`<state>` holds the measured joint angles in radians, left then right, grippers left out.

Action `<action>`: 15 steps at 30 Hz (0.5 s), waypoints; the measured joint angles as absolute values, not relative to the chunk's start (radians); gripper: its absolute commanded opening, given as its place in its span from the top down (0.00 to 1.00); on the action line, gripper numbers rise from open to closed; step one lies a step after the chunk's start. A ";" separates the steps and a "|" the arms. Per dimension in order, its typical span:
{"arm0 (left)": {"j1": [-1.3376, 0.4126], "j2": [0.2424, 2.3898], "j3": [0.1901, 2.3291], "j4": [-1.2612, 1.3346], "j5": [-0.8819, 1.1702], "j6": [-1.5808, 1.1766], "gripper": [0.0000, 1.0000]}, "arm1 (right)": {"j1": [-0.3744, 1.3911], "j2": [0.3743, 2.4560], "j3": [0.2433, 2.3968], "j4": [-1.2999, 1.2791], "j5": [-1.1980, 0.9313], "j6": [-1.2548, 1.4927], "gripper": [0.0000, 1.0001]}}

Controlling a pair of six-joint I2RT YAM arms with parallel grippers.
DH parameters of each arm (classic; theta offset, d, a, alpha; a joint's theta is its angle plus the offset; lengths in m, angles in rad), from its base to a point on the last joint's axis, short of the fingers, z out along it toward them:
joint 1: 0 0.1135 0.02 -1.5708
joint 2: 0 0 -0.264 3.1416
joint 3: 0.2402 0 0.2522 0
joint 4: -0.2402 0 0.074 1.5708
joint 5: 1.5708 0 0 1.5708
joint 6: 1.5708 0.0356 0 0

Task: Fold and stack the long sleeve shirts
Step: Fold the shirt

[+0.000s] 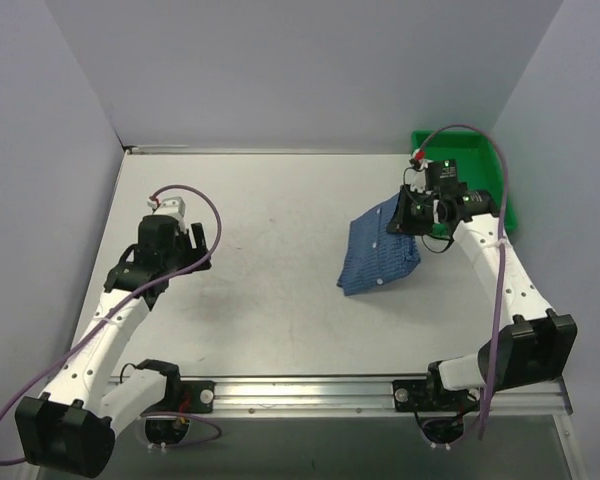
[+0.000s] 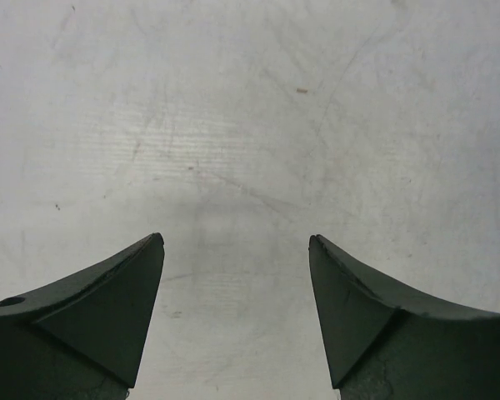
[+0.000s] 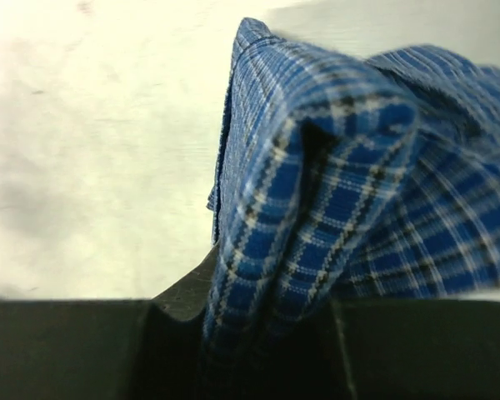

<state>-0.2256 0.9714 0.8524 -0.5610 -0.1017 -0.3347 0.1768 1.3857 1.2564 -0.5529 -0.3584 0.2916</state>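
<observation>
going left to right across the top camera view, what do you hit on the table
left gripper → blue checked shirt → green bin. The right gripper pinches the shirt's far right edge and overlaps it, so it is left out of the order.

We see a shirt (image 1: 380, 252) in blue, with a fine check of white and dark lines, and a bright green bin (image 1: 480, 160). The table (image 1: 270, 280) is pale grey with faint darker scuffs. We also see white arms (image 1: 100, 340) with black joints, and purple cables (image 1: 498, 300).
</observation>
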 measured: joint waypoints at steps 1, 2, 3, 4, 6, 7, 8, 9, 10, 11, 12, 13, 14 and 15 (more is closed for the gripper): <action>-0.220 0.973 0.831 -0.564 -0.094 -0.329 0.21 | 0.176 1.385 1.298 -0.606 -0.304 0.265 1.00; -0.216 0.974 0.817 -0.567 -0.086 -0.326 0.21 | 0.176 1.387 1.338 -0.660 -0.247 0.243 1.00; -0.211 0.976 0.805 -0.573 -0.075 -0.322 0.21 | 0.178 1.392 1.378 -0.716 -0.196 0.223 1.00; -0.206 0.981 0.798 -0.577 -0.069 -0.317 0.21 | 0.182 1.405 1.431 -0.787 -0.133 0.202 1.00; -0.200 0.983 0.797 -0.578 -0.062 -0.311 0.21 | 0.203 1.454 1.552 -0.915 -0.001 0.170 1.00; -0.199 0.983 0.797 -0.577 -0.060 -0.310 0.21 | 0.221 1.485 1.610 -0.965 0.061 0.154 1.00; -0.198 0.983 0.797 -0.576 -0.059 -0.308 0.21 | 0.241 1.518 1.671 -1.015 0.119 0.141 1.00; -0.198 0.983 0.797 -0.577 -0.058 -0.307 0.21 | 0.265 1.554 1.732 -1.061 0.175 0.129 1.00; -0.197 0.983 0.797 -0.577 -0.058 -0.306 0.21 | 0.291 1.594 1.787 -1.102 0.234 0.121 1.00; -0.195 0.982 0.797 -0.577 -0.059 -0.306 0.21 | 0.319 1.633 1.841 -1.145 0.287 0.118 1.00; -0.194 0.980 0.797 -0.577 -0.059 -0.305 0.21 | 0.352 1.681 1.901 -1.183 0.339 0.118 1.00; -0.193 0.978 0.797 -0.577 -0.060 -0.305 0.21 | 0.385 1.729 1.946 -1.210 0.385 0.122 1.00; -0.192 0.976 0.797 -0.577 -0.063 -0.305 0.21 | 0.421 1.776 1.985 -1.227 0.429 0.131 1.00; -0.192 0.973 0.797 -0.577 -0.066 -0.305 0.21 | 0.457 1.825 2.012 -1.235 0.462 0.139 1.00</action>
<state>-0.1917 0.9730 0.7967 -0.5770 -0.0658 -0.3054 0.4572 1.8252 2.0125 -1.2346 0.4622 0.1394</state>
